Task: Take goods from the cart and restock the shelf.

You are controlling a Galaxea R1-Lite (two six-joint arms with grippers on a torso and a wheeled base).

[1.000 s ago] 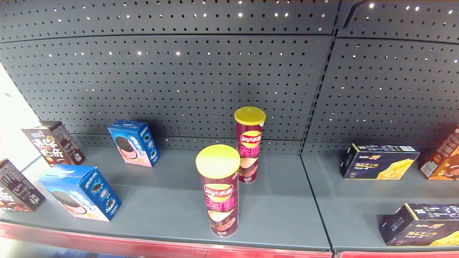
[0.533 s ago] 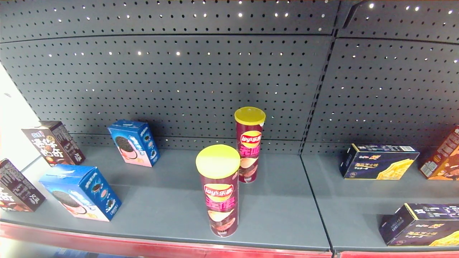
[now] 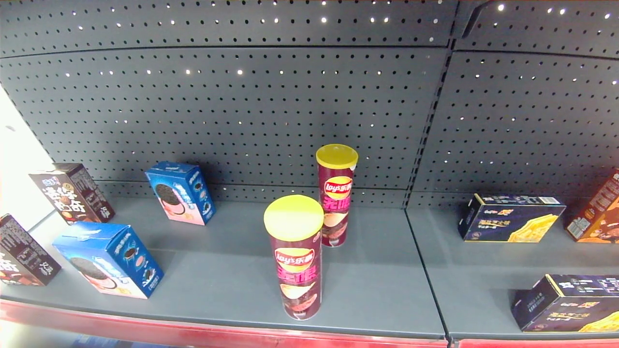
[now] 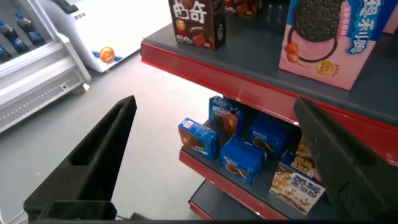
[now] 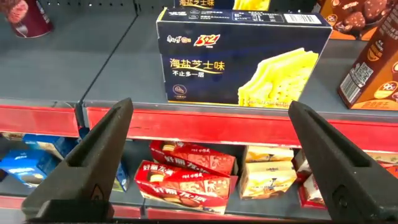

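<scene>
Two maroon chip cans with yellow lids stand upright on the grey shelf [image 3: 232,270], one at the front [image 3: 297,261] and one behind it [image 3: 335,193]. My left gripper [image 4: 211,162] is open and holds nothing, below and in front of the red shelf edge [image 4: 249,78], under a pink-and-blue cookie box [image 4: 323,37]. My right gripper [image 5: 211,165] is also open with nothing in it, just in front of the red edge [image 5: 249,121] below a navy cracker box [image 5: 242,59].
Blue cookie boxes [image 3: 111,258] [image 3: 180,192] and dark brown boxes [image 3: 72,192] stand on the shelf's left. Navy boxes [image 3: 510,217] [image 3: 566,302] and an orange-brown box [image 3: 597,212] lie at the right. Lower shelves hold blue boxes [image 4: 239,155] and red boxes [image 5: 186,174].
</scene>
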